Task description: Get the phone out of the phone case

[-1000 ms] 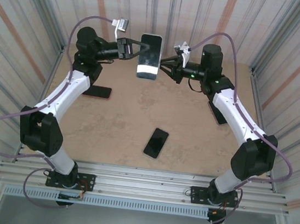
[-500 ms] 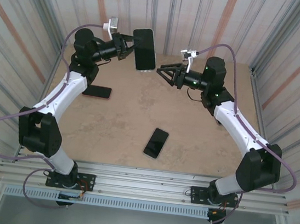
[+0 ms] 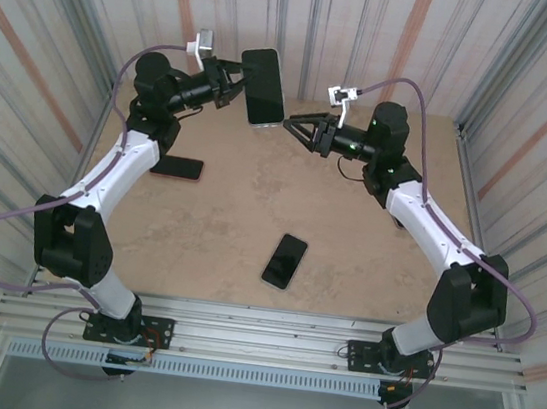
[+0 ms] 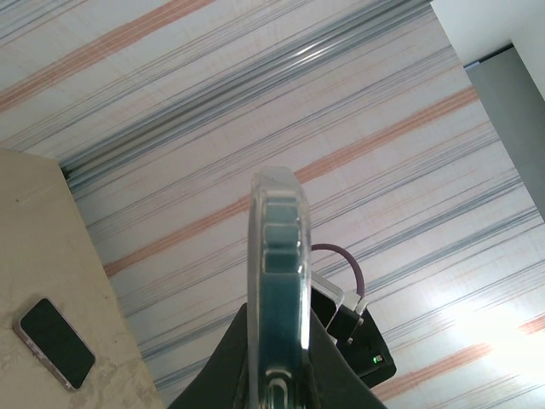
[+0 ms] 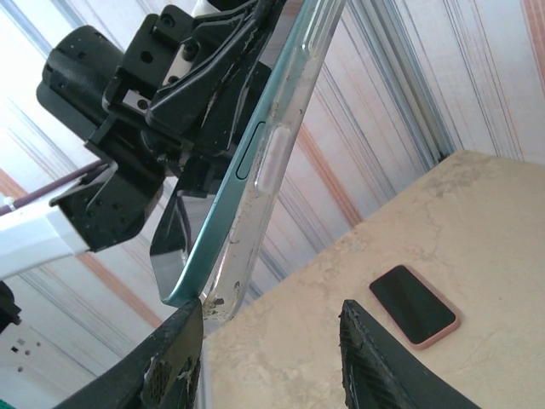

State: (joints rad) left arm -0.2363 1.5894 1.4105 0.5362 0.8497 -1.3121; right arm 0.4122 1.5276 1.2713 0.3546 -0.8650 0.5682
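Observation:
My left gripper is shut on the phone and holds it in the air at the back of the table, dark screen up. From the left wrist the phone is edge-on, teal inside its clear phone case, between my fingers. In the right wrist view the teal phone has its lower corner parted from the clear case. My right gripper is open just right of the phone; its left fingertip sits under that corner, and nothing is between its fingers.
A black phone lies mid-table. A pink-cased phone lies at the left, also the pink-cased phone in the right wrist view. Corrugated striped walls close in the table on three sides.
The left gripper tilted the phone and moved it slightly to the left. The right gripper let go of the phone's right edge, opened, and now sits just apart from it.

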